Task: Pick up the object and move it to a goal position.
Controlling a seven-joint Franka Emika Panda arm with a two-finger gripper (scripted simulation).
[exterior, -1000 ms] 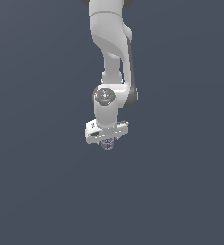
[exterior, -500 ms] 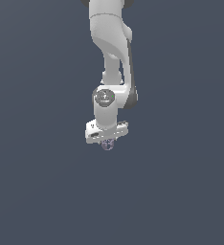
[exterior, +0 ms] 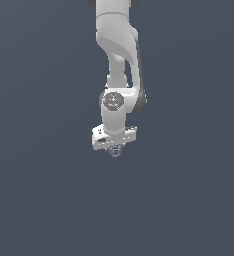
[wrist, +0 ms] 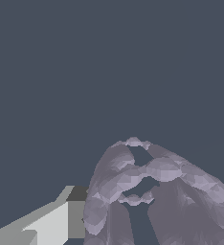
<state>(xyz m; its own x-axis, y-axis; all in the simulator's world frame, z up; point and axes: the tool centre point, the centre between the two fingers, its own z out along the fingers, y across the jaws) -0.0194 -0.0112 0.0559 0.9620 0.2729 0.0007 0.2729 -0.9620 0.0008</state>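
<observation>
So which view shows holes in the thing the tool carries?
The wrist view: the pale purple object fills it, gaps visible. In the exterior view it's a speck under the tool.

The scene is seen in the exterior view from a distance, with the white jointed robot arm (exterior: 116,75) shown whole from its upper links to its white gripper (exterior: 114,145) against a plain dark grey-blue backdrop. The arm is centred, hanging downward. The wrist view is taken from very near, looking along the gripper, so that the tiny pale purple-grey openwork object (wrist: 147,196) fills much of it. The same object (exterior: 115,150) and the gripper's tip are shared by both views.
</observation>
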